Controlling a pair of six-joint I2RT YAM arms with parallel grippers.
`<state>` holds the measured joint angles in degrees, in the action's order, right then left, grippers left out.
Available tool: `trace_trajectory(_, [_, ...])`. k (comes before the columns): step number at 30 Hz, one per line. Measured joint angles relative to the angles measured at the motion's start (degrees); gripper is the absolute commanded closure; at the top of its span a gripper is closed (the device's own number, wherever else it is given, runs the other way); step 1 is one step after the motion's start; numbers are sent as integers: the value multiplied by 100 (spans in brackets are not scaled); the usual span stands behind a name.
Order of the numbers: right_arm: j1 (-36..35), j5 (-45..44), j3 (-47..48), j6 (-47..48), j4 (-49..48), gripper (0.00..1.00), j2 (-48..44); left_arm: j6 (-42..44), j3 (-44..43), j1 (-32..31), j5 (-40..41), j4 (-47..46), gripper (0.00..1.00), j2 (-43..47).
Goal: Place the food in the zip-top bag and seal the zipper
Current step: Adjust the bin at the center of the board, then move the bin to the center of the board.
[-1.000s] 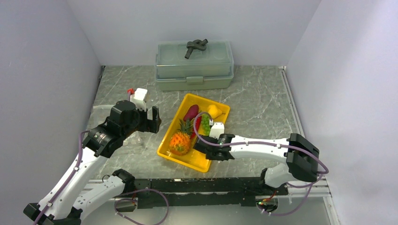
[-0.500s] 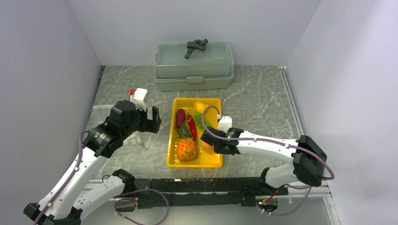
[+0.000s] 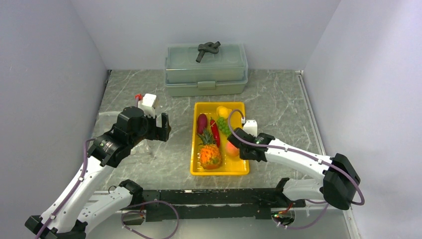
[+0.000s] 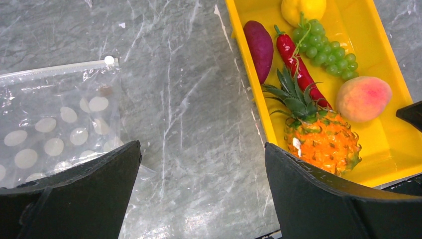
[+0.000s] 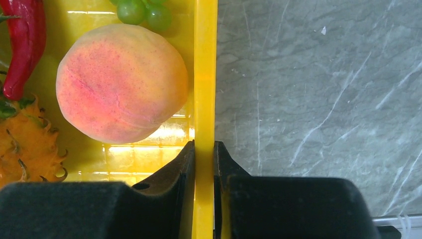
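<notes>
The right gripper (image 5: 204, 149) is clamped on the right-hand wall of the yellow tray (image 5: 205, 74), one finger inside and one outside, towards the tray's near end. Just beyond the inner finger lies the peach (image 5: 119, 82). The pineapple (image 4: 323, 144) lies to its left, at the near end of the tray, with its green crown pointing away. Farther up the tray lie the chili (image 4: 298, 64) and the grapes (image 4: 326, 50), the eggplant (image 4: 259, 47) along the left wall and the lemon (image 4: 303, 9) at the far end.

The left gripper (image 4: 201, 149) hangs above the marble table (image 3: 278, 99) with its fingers spread wide, holding nothing. In its wrist view the zip-top bag (image 4: 54, 114) lies flat at the left of the frame, the zipper (image 4: 54, 68) along its far edge, and the tray sits at the upper right, well apart from the bag.

A second ago the tray lay slanted nearer the middle of the top view. Now it sits square and farther right, the right arm has swung right with it, and the left arm has not moved.

In the top view the left arm hides nearly all of the bag, and in the wrist view the left frame edge and the near finger cut it off. At the back stands a lidded box (image 3: 206, 69) with a dark object (image 3: 208, 49) on top, too small to identify
</notes>
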<state>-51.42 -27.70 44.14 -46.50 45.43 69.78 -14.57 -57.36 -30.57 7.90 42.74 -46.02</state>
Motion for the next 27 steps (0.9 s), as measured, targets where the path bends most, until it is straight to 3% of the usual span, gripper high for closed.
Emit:
trace_trajectory(6, [66,44,-133,107,-74,81,-46,0,0,0,4,0,0,-20])
trace_trajectory(14, [76,74,-177,162,-46,47,-50,-13,0,0,11,2,0,-70])
trace_trajectory(27, [13,-7,907,181,426,43,-271,-17,0,0,37,2,0,-68])
